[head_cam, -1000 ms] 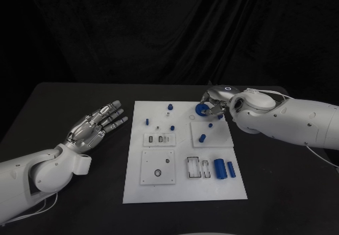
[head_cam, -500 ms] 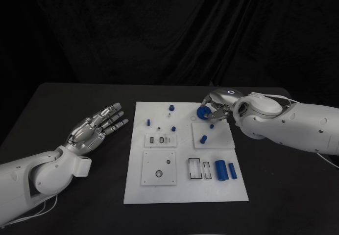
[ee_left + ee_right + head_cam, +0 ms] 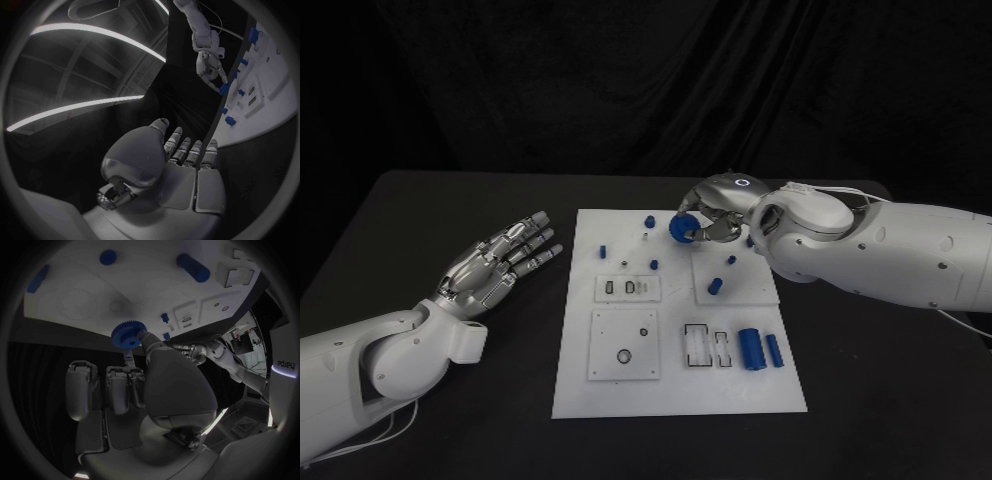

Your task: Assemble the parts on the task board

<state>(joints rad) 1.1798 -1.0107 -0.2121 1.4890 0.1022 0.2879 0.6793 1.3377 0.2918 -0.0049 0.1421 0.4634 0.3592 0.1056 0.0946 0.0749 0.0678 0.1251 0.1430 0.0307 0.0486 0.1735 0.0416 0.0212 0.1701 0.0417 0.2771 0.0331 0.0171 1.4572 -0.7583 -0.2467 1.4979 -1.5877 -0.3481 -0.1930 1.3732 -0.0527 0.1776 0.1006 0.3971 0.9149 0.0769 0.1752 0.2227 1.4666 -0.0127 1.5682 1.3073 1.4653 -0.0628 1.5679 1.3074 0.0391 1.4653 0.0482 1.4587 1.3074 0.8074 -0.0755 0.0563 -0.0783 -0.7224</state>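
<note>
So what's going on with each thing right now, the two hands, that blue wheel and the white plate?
Right hand: holds the blue gear above the board's far end.
Blue gear: held at the fingertips, lifted off the board.
Left hand: holds nothing, fingers apart, beside the board.
Task board: flat on the table, small blue parts on it.

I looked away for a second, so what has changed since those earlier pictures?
The right hand, holding the blue gear, has carried it leftward over the far end of the task board, from above the raised square plate towards the board's middle. The left hand stayed open beside the board, and the other blue parts kept their places.
</note>
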